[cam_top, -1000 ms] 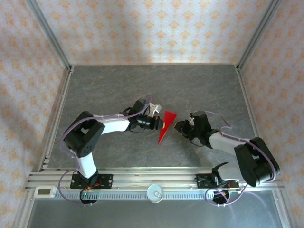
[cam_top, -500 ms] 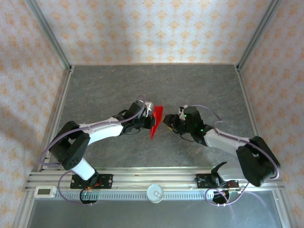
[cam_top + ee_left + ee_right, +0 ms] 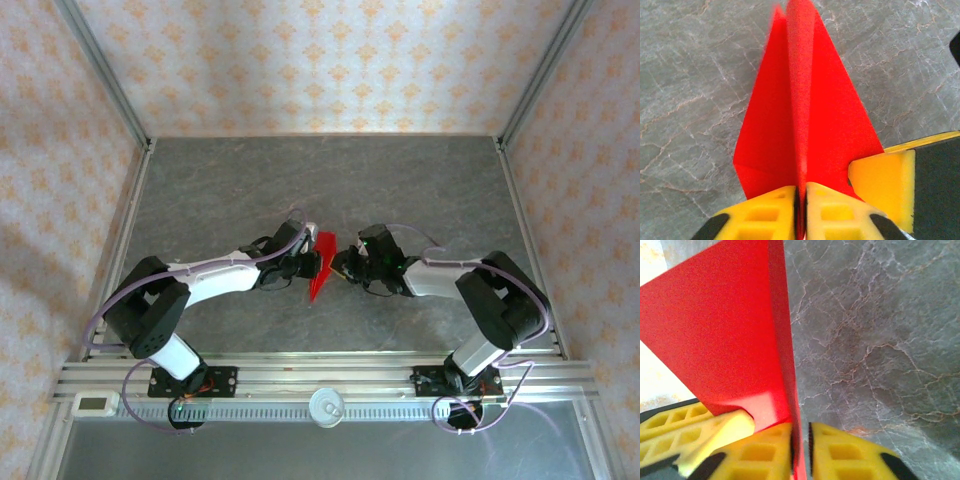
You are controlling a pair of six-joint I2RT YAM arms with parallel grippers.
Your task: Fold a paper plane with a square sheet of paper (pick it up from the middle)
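Observation:
The paper plane [image 3: 319, 270] is the red sheet folded into a narrow pointed dart, held just above the grey table between both grippers. My left gripper [image 3: 307, 262] comes in from the left. In the left wrist view the plane [image 3: 810, 100] fans out ahead while my left gripper [image 3: 801, 200] pinches its centre keel. My right gripper [image 3: 341, 266] comes in from the right. In the right wrist view the plane [image 3: 725, 325] stands on edge and my right gripper [image 3: 800, 450] is closing round its lower fold. Each wrist view catches the other gripper's yellow finger [image 3: 885, 177] [image 3: 700, 427] against the paper.
The grey marbled table [image 3: 320, 180] is fenced by an aluminium frame [image 3: 118, 250] with patterned walls behind. A slotted rail [image 3: 320, 385] carrying both arm bases runs along the near edge, with a small white device [image 3: 96, 403] at its left end.
The right arm has reached left and is just closing its jaws on the plane. The left arm drew back slightly, and the plane shifted slightly left and turned more edge-on.

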